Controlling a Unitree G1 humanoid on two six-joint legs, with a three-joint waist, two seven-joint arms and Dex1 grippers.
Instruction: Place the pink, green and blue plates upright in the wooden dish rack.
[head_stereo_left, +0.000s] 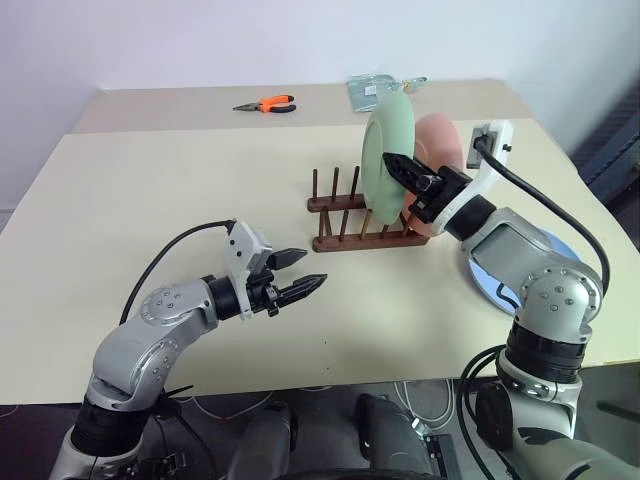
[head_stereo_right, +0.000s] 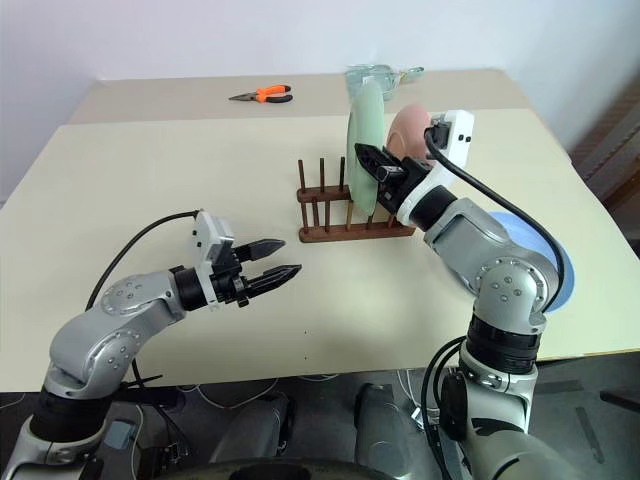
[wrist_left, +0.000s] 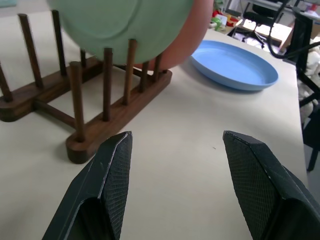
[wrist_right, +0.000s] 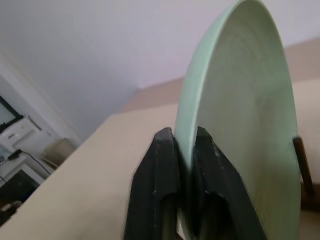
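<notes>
The green plate stands upright between the pegs of the wooden dish rack. My right gripper is shut on its rim, one finger on each side, as the right wrist view shows. The pink plate stands upright just behind the green one, at the rack's right end. The blue plate lies flat on the table right of the rack, partly hidden by my right arm. My left gripper hovers open and empty in front of the rack, pointing toward it.
Orange-handled pliers and a clear teal dustpan lie on the far table. The rack's left peg slots hold nothing. The table's front edge runs just below my arms.
</notes>
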